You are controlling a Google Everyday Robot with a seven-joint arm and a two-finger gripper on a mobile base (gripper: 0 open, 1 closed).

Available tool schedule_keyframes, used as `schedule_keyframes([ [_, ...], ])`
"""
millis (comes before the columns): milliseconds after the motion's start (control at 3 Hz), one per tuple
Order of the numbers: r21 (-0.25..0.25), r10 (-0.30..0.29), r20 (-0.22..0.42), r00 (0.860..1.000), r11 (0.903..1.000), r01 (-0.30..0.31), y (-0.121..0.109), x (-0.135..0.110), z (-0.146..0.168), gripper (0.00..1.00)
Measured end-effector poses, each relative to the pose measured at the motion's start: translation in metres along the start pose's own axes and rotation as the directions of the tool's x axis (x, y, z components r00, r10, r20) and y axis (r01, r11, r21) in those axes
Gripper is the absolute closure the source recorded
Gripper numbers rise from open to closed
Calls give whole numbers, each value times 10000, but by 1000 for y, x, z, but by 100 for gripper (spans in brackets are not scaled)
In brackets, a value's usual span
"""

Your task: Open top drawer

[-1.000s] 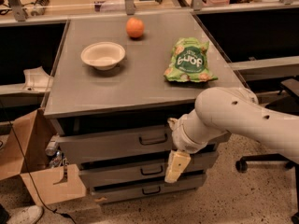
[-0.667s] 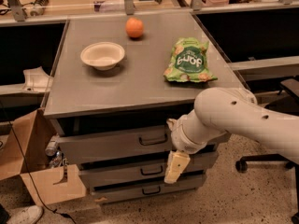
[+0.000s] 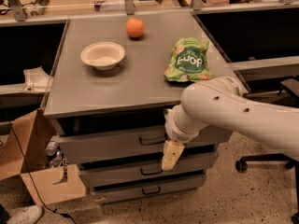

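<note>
The top drawer (image 3: 112, 146) is the tallest grey front of three under the grey tabletop, with a dark gap above it. Its small dark loop handle (image 3: 152, 140) sits at the centre. My gripper (image 3: 171, 156) hangs down on the white arm (image 3: 233, 111), cream-coloured, just right of and slightly below that handle. It lies in front of the seam between the top and middle drawers. It holds nothing that I can see.
On the tabletop (image 3: 140, 85) stand a white bowl (image 3: 103, 55), an orange (image 3: 135, 27) and a green snack bag (image 3: 189, 61). The middle drawer (image 3: 117, 172) and bottom drawer (image 3: 121, 192) are below. A cardboard box (image 3: 32, 171) stands at the left, an office chair base (image 3: 266, 164) at the right.
My gripper has shifted slightly left, closer to the top drawer's handle. The drawers and tabletop objects have not moved.
</note>
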State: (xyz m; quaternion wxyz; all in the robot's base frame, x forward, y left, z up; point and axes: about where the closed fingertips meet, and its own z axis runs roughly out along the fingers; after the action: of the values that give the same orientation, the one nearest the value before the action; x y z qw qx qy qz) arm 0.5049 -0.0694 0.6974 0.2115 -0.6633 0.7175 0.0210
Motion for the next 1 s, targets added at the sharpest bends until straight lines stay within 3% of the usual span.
schedule_keyframes([
  [333, 47, -87, -74, 9999, 10000, 87, -2, 0, 1, 0],
  [1000, -505, 33, 65, 10000, 9987, -30, 10, -1, 20, 0],
])
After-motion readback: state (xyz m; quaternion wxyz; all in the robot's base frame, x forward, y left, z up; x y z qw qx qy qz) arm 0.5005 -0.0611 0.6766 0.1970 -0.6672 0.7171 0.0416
